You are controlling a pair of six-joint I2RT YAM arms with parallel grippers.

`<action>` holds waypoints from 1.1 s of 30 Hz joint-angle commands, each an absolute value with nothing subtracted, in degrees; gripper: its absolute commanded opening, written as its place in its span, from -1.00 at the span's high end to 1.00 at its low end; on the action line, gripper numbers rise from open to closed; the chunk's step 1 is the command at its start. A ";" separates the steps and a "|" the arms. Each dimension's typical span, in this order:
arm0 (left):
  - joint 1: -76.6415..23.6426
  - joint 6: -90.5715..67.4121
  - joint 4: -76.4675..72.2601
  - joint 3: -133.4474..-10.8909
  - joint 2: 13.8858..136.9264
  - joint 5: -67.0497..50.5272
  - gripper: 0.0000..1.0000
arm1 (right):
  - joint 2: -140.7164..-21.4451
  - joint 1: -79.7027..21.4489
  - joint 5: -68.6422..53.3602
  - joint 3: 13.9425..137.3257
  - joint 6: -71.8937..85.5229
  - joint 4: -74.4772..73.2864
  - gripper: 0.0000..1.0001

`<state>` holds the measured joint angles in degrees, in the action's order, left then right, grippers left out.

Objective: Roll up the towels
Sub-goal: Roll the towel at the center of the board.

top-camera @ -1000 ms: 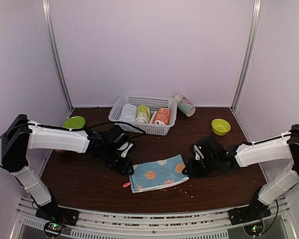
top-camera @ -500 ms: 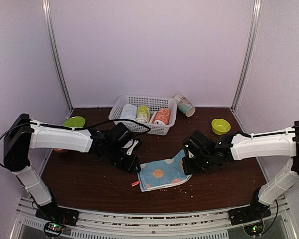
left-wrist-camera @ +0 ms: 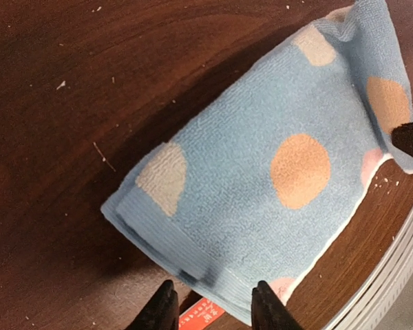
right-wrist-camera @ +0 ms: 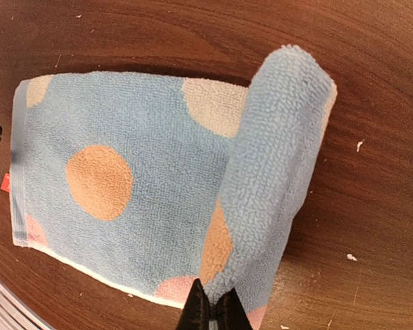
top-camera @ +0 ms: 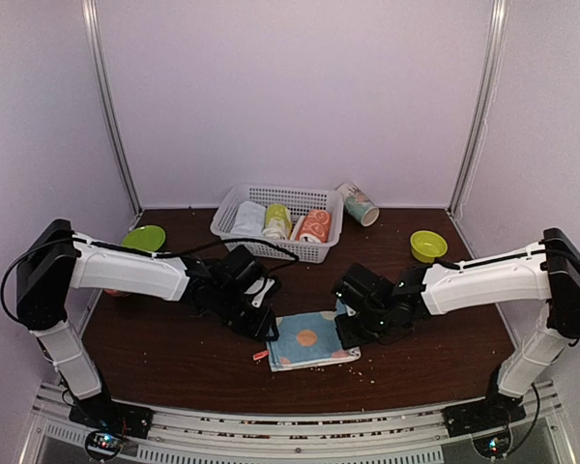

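The light blue spotted towel lies at the near middle of the table, its right edge turned over into a loose roll. My right gripper is closed, tips together against the roll's near end. I cannot tell whether cloth is nipped between them. My left gripper has its fingers apart over the towel's left near corner, just above a red tag. The orange printed towel sits rolled in the white basket at the back.

The table is dark brown wood dotted with crumbs, boxed in by pale lilac walls.

A second ago the blue towel lay flat and wider. Since then the right gripper has come left with that edge, and the left has edged right.

The towel's near edge lies close to the front rail. Bare wood shows at front left and front right.
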<state>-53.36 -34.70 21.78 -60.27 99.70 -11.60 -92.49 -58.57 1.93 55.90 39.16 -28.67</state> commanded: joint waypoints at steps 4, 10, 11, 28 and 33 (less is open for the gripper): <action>-54.13 -36.16 17.70 -58.40 101.84 -12.80 0.28 | -94.66 -58.98 -3.74 56.07 40.65 -22.05 0.89; -54.25 -36.27 17.58 -57.86 101.63 -12.74 0.28 | -95.33 -58.89 -6.25 54.62 41.83 -19.15 0.64; -54.24 -36.25 17.62 -57.93 101.48 -12.77 0.28 | -95.40 -58.81 -6.85 54.20 41.90 -18.52 0.63; -54.23 -35.95 21.36 -68.53 100.41 -11.95 0.29 | -96.40 -57.35 -12.53 46.10 43.33 -8.11 0.46; -54.25 -37.44 19.32 -75.38 104.68 -13.13 0.33 | -95.48 -57.25 -11.56 45.30 43.38 -7.15 0.45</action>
